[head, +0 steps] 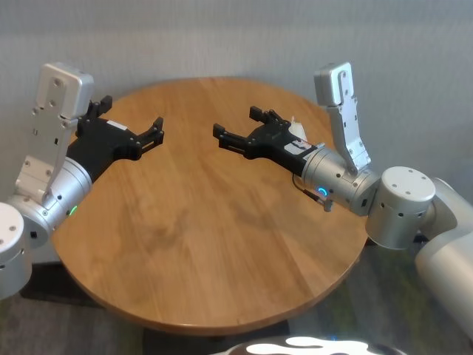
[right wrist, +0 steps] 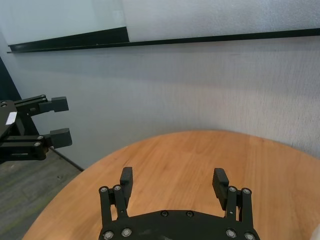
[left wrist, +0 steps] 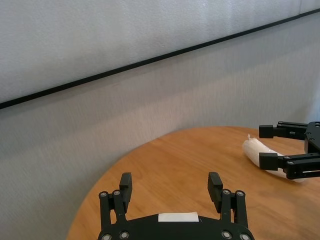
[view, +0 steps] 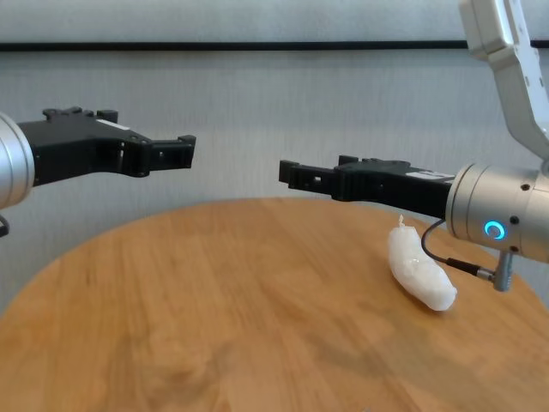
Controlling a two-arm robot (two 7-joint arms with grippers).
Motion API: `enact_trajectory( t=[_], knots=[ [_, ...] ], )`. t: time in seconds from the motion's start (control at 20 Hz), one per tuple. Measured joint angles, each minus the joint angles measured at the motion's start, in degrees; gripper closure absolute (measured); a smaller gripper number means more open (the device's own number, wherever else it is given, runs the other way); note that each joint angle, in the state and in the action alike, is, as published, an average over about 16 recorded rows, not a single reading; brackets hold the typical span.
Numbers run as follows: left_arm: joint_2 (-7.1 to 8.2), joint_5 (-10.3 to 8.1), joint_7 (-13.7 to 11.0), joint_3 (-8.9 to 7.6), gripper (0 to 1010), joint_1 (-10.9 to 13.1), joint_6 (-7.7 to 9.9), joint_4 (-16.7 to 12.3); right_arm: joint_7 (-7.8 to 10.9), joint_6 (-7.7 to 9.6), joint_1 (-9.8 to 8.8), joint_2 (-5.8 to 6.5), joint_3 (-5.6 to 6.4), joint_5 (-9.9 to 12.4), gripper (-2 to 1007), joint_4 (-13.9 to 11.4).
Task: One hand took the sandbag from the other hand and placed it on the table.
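Observation:
The white sandbag (view: 418, 273) lies on the round wooden table (head: 207, 244) at the right, its tied tuft pointing away from me. In the head view only a bit of the sandbag (head: 299, 129) shows behind the right arm. My blue-ringed right gripper (head: 236, 123) hovers open and empty above the table, its fingertips past the sandbag toward the centre. The green-ringed left gripper (head: 154, 130) hangs open and empty over the table's left side, facing the right one across a gap. The left wrist view shows the sandbag (left wrist: 255, 146) resting below the right gripper's fingers (left wrist: 272, 160).
A grey wall runs close behind the table's far edge. Bare wood spreads between the two grippers and toward the near edge (head: 222, 325). The right arm's elbow joint (head: 399, 207) sits beyond the table's right rim.

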Motion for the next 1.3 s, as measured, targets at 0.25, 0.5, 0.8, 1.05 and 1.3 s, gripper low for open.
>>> enact_trajectory(
  t=[0.25, 0.5, 0.8, 1.05, 1.3],
  knots=[
    [0.07, 0.46, -0.33, 0.12, 10, -0.09, -0.05, 0.00, 0.28, -0.12, -0.08, -0.06, 0.21, -0.18, 2, 0.02],
    [0.06, 0.44, -0.28, 0.12, 10, -0.10, -0.10, 0.01, 0.26, -0.14, -0.07, -0.03, 0.21, -0.17, 2, 0.01],
    [0.05, 0.37, -0.17, 0.11, 10, -0.09, -0.10, 0.01, 0.19, -0.10, -0.02, -0.01, 0.16, -0.13, 2, 0.01],
    [0.05, 0.32, -0.13, 0.10, 10, -0.08, -0.10, 0.02, 0.16, -0.07, 0.02, 0.01, 0.13, -0.10, 2, 0.01],
    [0.03, 0.41, -0.08, -0.01, 10, -0.02, 0.00, -0.01, 0.41, -0.13, 0.00, -0.02, 0.02, -0.22, 2, 0.03]
  ],
)
